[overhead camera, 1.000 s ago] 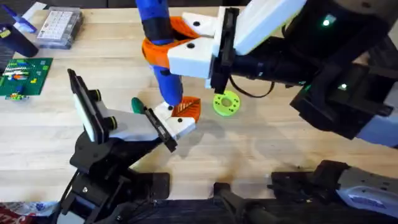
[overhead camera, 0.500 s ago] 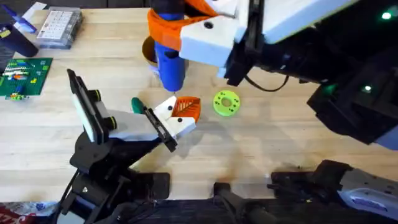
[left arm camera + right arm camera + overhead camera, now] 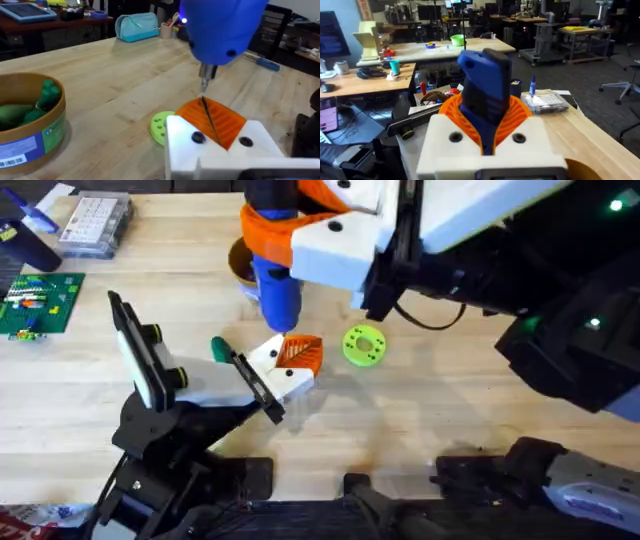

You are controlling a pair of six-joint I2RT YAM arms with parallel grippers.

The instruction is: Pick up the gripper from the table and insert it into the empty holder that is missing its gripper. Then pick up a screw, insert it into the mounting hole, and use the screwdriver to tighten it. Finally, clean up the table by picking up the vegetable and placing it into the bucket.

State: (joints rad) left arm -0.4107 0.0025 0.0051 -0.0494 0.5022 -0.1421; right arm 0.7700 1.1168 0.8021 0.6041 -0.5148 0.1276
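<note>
Held the screwdriver (image 3: 273, 285) clenched in right fingers (image 3: 300, 242) over the holder (image 3: 283, 372) (part of the left claw) for tightening.

Screwdriver (image 3: 272, 275) top is cut off by the overhead's upper edge; its tip is blurred in the left wrist view, so tip-to-screw contact can't be told. Bucket (image 3: 240, 262) is mostly hidden behind the screwdriver and the right claw (image 3: 300, 235). Holder (image 3: 285, 380) is part of the left claw (image 3: 262, 385). Green object (image 3: 221, 348) by the left claw is half hidden, unidentifiable.
</note>
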